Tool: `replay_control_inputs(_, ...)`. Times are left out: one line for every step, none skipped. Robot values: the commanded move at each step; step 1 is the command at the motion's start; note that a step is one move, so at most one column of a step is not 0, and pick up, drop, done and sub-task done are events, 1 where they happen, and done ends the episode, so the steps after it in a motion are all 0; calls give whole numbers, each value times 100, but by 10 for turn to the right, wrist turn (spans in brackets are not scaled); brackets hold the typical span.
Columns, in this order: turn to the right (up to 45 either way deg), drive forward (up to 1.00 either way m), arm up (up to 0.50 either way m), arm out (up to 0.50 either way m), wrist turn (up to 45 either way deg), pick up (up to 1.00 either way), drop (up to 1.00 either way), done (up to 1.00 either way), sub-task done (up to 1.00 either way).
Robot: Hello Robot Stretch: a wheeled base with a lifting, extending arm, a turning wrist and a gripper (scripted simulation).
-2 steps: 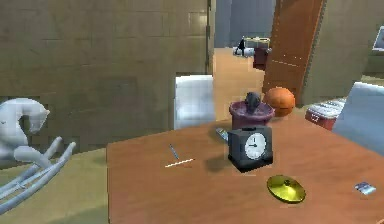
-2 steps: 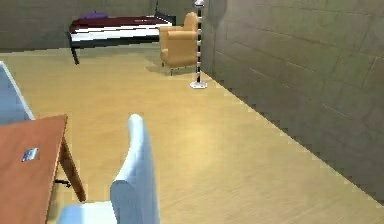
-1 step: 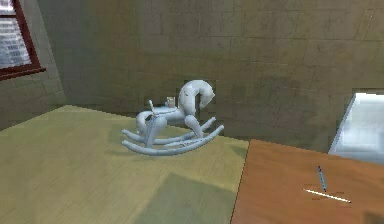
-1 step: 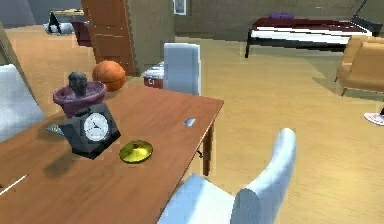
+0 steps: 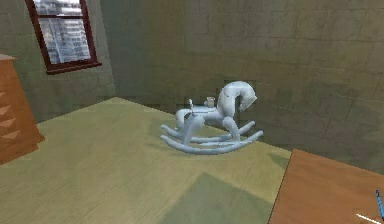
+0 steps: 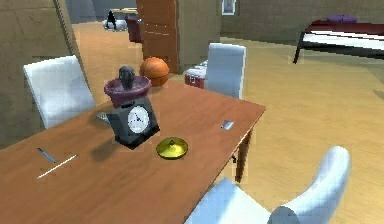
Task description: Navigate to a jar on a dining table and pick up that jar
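A brown wooden dining table point(image 6: 200, 150) stretches across the arm side view. On it stands a dark kitchen scale with a clock-like dial point(image 6: 133, 122). Its maroon bowl point(image 6: 127, 90) carries a small dark grey rounded thing point(image 6: 125, 76); I cannot tell whether that is the jar. A flat golden round thing point(image 6: 172, 148) lies beside the scale. A small silvery thing point(image 6: 228, 125) lies near the table's far edge. Thin cutlery point(image 6: 48, 156) lies at the table's left part. The table's corner point(image 5: 330, 190) shows at the forward view's lower right.
White chairs stand around the table point(image 6: 57, 88), point(image 6: 226, 66), point(image 6: 300, 200). An orange ball point(image 6: 154, 69) sits on its far end, with a wooden door point(image 6: 160, 30) and a bed point(image 6: 345, 38) farther out. Ahead are a pale blue rocking horse point(image 5: 215, 118), a wooden dresser point(image 5: 12, 110) and a window point(image 5: 65, 32).
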Motion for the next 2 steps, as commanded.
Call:
replay_control_inputs(0, 0, 50, 0, 0, 0, 0, 0, 0)
replay_control_inputs(0, 0, 36, 0, 0, 0, 0, 0, 0)
